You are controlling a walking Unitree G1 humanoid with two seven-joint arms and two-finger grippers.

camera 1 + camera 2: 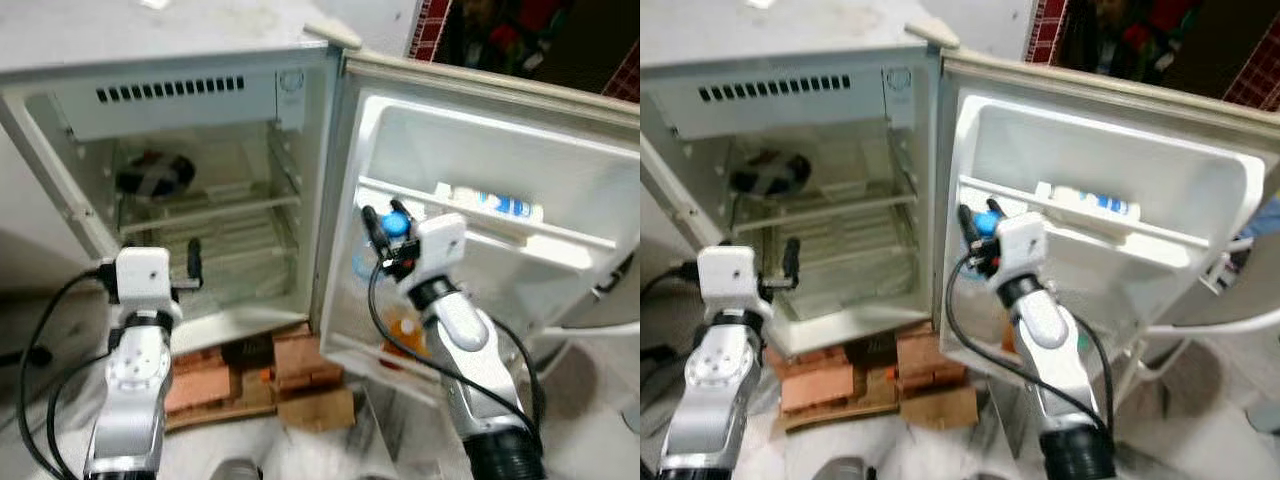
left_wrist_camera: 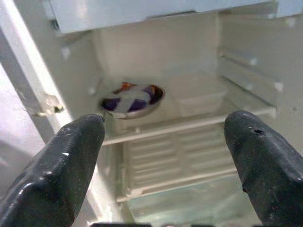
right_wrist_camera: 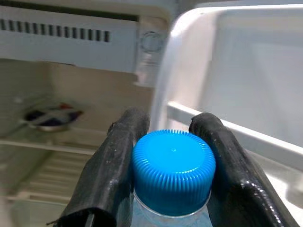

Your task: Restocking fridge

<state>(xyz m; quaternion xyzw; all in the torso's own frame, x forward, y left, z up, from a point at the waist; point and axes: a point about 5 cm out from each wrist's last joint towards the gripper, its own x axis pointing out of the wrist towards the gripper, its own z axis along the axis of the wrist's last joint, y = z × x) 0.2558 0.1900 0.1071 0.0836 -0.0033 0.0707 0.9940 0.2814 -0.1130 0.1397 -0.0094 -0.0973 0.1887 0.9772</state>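
Observation:
The small white fridge stands open, its door swung out to the right. My right gripper is shut on a clear bottle with a blue cap, on the cap itself, and holds it upright in front of the door's upper shelf rail. My left gripper is open with nothing in it, level with the clear shelf at the front of the fridge. On that shelf sit a metal bowl holding something purple and white, and a white tub.
A white bottle with blue print lies on the door's upper shelf. Something orange sits in the lower door shelf. The fridge rests on bricks and wood blocks. Black cables trail from my arms.

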